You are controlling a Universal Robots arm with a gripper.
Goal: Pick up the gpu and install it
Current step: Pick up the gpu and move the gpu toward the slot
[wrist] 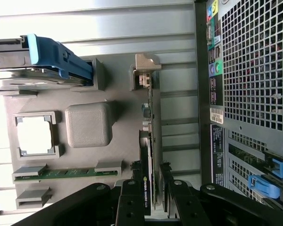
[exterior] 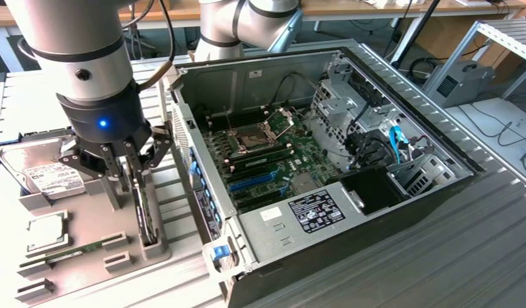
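Gpu (exterior: 145, 218) (wrist: 148, 141): slim card standing on edge in a slot of the holder tray, lower left of the exterior view. The wrist view shows it edge-on, with green board, black cooler and a silver bracket tab at the end away from the gripper.
Task status: card seated in the tray, outside the computer case, not yet lifted.
Gripper (exterior: 130, 173) (wrist: 151, 183): black, with a blue light on the wrist above it, lowered directly over the card's upper edge.
Jaws: cannot tell whether clenched on the card or released.
Robot arm (exterior: 75, 45): silver and black, coming down from the upper left of the exterior view.
Holder tray (exterior: 96, 221) (wrist: 122, 70): grey moulded fixture with several pockets, lying just beside the case on the exterior view's left.
Hard drive (exterior: 49, 173) (wrist: 52, 59): silver with a white label and blue side rails, in the tray pocket at the exterior view's left edge.
Processor chip (exterior: 45, 231) (wrist: 35, 134): square and pale, in a framed pocket near the card.
RAM stick (exterior: 70, 251) (wrist: 66, 174): narrow and green, standing on edge between grey clips, bottom left of the exterior view.
Computer case (exterior: 246, 77) (wrist: 254, 61): open tower lying on its side at the centre of the exterior view, with its perforated rear panel facing the tray.
Motherboard (exterior: 272, 160): green, inside the case, with blue expansion slots (exterior: 250, 183) towards the tray side.
Table (exterior: 417, 256): ribbed grey metal under the case and tray.
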